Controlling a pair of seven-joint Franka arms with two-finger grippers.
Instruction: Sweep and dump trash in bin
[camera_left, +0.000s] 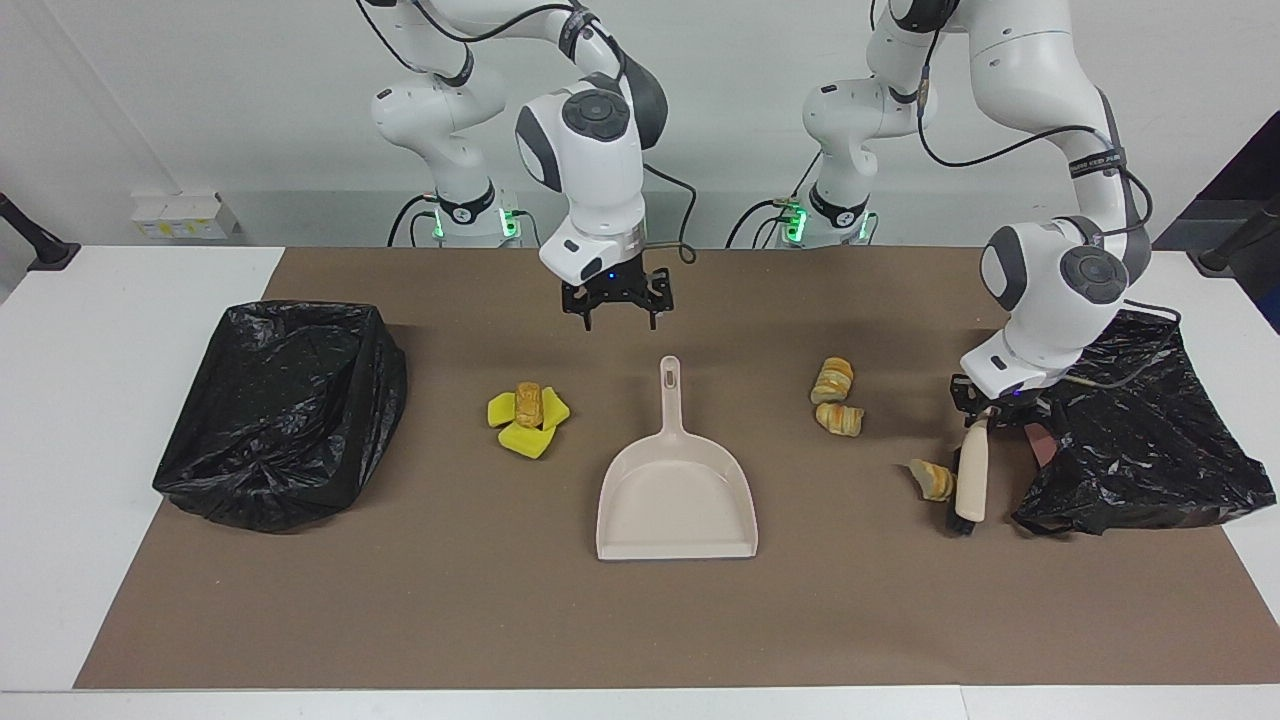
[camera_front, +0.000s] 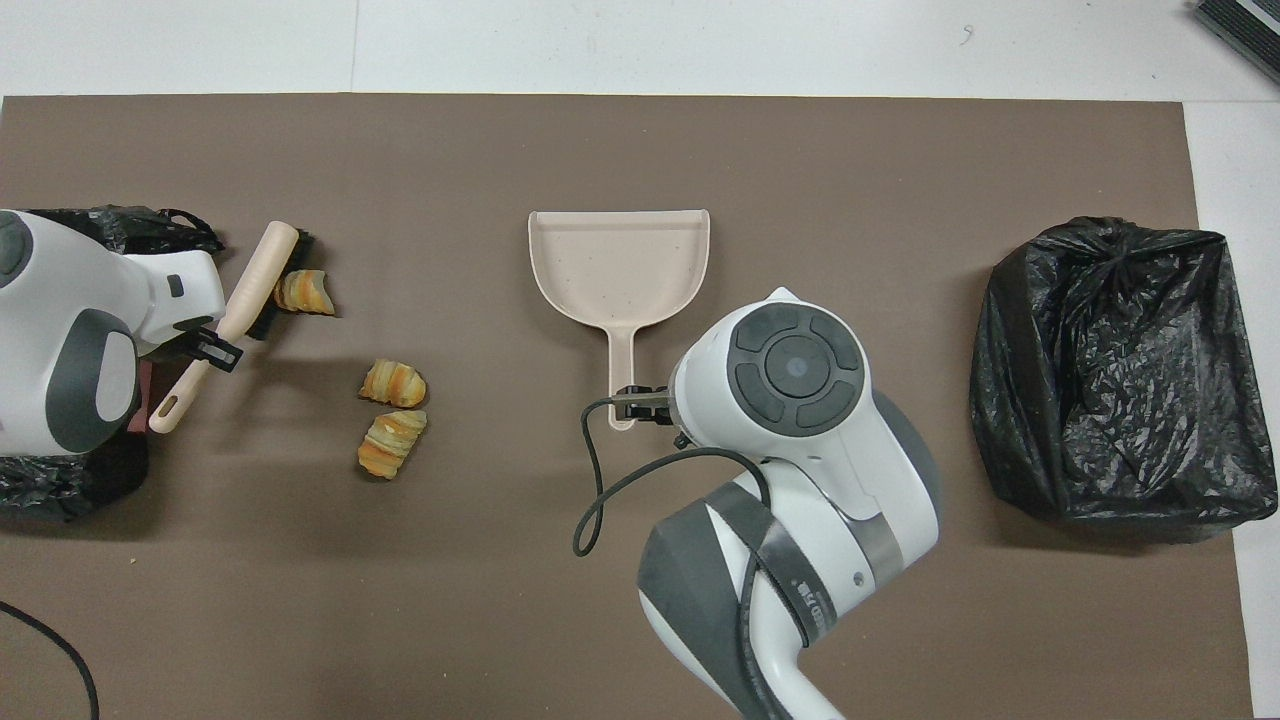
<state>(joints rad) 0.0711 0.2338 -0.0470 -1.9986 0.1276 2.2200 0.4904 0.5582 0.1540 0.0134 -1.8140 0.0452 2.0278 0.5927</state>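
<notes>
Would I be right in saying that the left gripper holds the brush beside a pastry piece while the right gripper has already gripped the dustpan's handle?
Not quite. The left gripper does hold the brush beside a pastry piece, but the right gripper has not gripped the dustpan: the facing view shows it open in the air over the tip of the handle.

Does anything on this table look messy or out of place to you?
Yes. The bin bag at the left arm's end of the table sits slumped and lopsided, with a pinkish bin wall showing at its edge, unlike the neatly open bin at the right arm's end. Pastry pieces and yellow sponge wedges lie scattered on the mat.
</notes>
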